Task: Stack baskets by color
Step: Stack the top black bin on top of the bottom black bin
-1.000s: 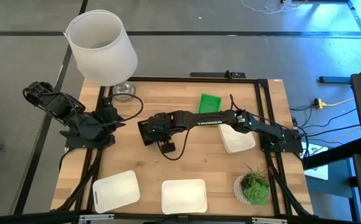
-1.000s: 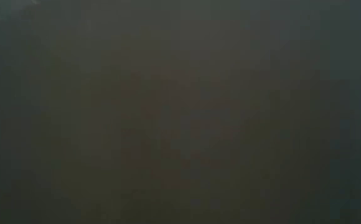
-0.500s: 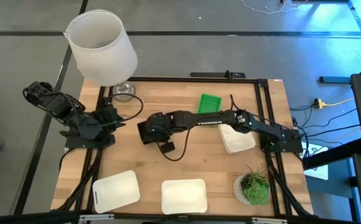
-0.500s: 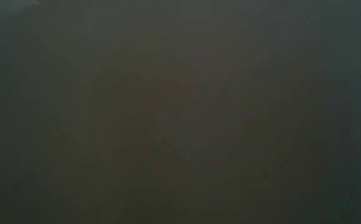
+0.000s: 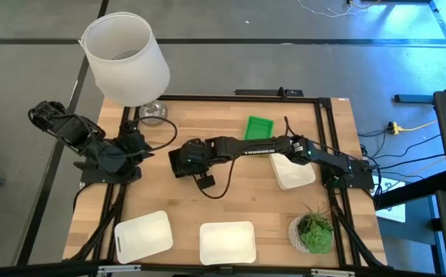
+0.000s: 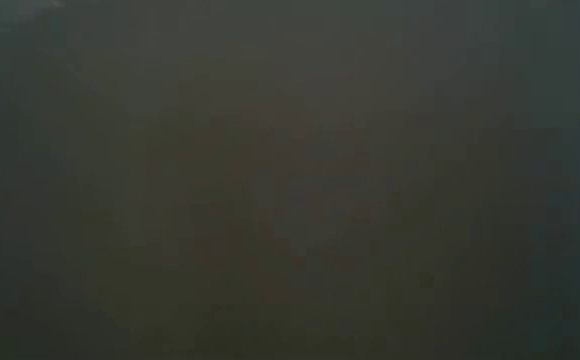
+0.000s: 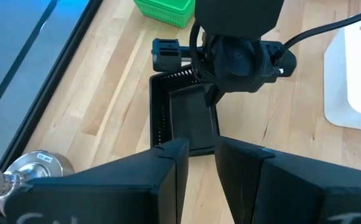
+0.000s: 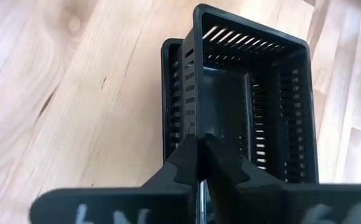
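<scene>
Two black baskets sit near the table's middle, one point(image 8: 249, 93) tilted in the other point(image 8: 168, 68); in the left wrist view they read as one dark basket point(image 7: 183, 118). My right gripper point(image 8: 199, 149) reaches in from the right and is shut on the upper one. My left gripper point(image 7: 199, 158) hangs open to their left, above the table, with nothing between its fingers. A green basket point(image 5: 259, 127) rests flat farther back. Three white baskets point(image 5: 292, 171) lie at the near left point(image 5: 142, 235), the near middle point(image 5: 227, 242) and under my right arm. The low view is dark. My right gripper pinches one long side wall of the upper black basket at its near end point(image 8: 192, 127), one finger inside the basket and one outside. The fingers slant down from the table's right side. The basket sits tilted, that wall raised above the lower basket's rim.
A tall white bucket point(image 5: 127, 58) stands at the far left corner, with a small shiny round object point(image 5: 152, 114) beside it. A potted plant point(image 5: 313, 231) stands at the near right. Bare wood lies between the black baskets and the near white baskets.
</scene>
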### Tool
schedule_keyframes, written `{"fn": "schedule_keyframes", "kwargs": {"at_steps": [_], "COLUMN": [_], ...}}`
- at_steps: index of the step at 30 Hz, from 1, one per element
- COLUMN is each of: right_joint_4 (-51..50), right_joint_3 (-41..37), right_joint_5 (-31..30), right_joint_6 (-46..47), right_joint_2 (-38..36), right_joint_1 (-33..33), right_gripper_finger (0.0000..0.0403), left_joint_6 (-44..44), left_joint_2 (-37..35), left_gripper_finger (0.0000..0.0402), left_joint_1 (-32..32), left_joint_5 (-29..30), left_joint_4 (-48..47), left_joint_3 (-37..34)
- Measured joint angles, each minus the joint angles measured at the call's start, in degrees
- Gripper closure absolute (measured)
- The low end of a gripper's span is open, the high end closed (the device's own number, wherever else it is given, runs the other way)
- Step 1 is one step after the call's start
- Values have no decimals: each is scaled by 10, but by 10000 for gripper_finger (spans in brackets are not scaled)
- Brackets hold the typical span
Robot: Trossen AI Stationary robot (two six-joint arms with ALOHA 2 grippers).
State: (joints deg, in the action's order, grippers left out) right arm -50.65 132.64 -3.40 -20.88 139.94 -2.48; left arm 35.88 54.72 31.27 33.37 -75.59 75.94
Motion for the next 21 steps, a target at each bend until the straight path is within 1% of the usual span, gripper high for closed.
{"fn": "schedule_keyframes", "kwargs": {"at_steps": [3,9,12,15,21], "right_joint_4": [0,10,12,12,12], "right_joint_3": [0,0,0,0,0], "right_joint_5": [0,0,0,0,0], "right_joint_6": [-4,-5,-5,-6,-6], "right_joint_2": [0,0,0,0,-1], "right_joint_1": [0,-3,-3,-3,-4], "right_gripper_finger": [372,316,295,287,286], "left_joint_6": [0,0,1,2,15], "left_joint_2": [0,0,0,0,0], "left_gripper_finger": [331,331,331,331,331], "left_joint_1": [0,0,0,0,0], "left_joint_5": [0,-1,-10,-15,-16], "left_joint_4": [0,0,0,0,-12], "left_joint_3": [0,0,0,0,0]}}
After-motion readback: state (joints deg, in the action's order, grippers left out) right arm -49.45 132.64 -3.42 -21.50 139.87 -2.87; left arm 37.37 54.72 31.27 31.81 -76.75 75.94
